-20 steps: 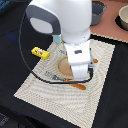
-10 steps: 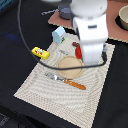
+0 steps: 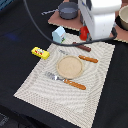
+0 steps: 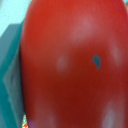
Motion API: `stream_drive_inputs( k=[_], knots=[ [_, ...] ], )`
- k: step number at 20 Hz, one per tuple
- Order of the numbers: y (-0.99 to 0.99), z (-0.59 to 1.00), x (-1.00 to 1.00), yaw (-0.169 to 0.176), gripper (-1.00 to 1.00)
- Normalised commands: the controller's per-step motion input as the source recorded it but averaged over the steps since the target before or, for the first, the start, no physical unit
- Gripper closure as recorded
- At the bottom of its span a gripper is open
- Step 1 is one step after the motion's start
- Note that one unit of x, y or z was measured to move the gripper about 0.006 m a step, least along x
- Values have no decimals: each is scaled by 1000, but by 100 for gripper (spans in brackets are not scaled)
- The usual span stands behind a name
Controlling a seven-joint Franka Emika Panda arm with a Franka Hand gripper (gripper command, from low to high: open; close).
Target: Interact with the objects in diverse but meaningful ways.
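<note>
- Dark tabletop with a pale woven placemat (image 3: 60,85); a brown board (image 3: 56,19) lies at the mat's far edge.
- Change: a second ago the arm (image 3: 100,17) stood over the tan round plate (image 3: 70,66) in the middle of the mat. It has since travelled to the far edge, and the plate is now uncovered.
- The gripper (image 3: 88,30) now hangs at the red tomato (image 3: 84,33). The wrist view is filled almost wholly by the tomato's skin (image 4: 75,60), so the tomato sits right at the fingers.
- Finger state: clamped on the tomato. The fingertips are closed on the tomato. The tomato is lifted.
- The pale blue-white milk carton (image 3: 59,34) is near the fingers. A teal edge (image 4: 10,60) in the wrist view may be this carton, not certain.
- The brown sausage stick (image 3: 87,59) is a little way from the fingers, beside the plate.
- The yellow butter box (image 3: 40,52) and the grey two-handled pot (image 3: 68,10) are well apart from the fingers. The pot is on the board.
- The wooden-handled fork lies past the plate, farthest from the fingers; the knife lies on the fingers' side of the plate.
- Judgement: the move suggests the tomato is the object now in hand.
</note>
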Motion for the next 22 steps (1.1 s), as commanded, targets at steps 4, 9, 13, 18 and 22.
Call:
stream_drive_inputs(
  k=[4,9,13,18,22],
  knots=[
    [651,264,-272,0,100],
    [594,329,-204,0,100],
    [589,327,-198,0,100],
    [631,270,-169,0,100],
    [653,209,-121,0,100]
  ],
)
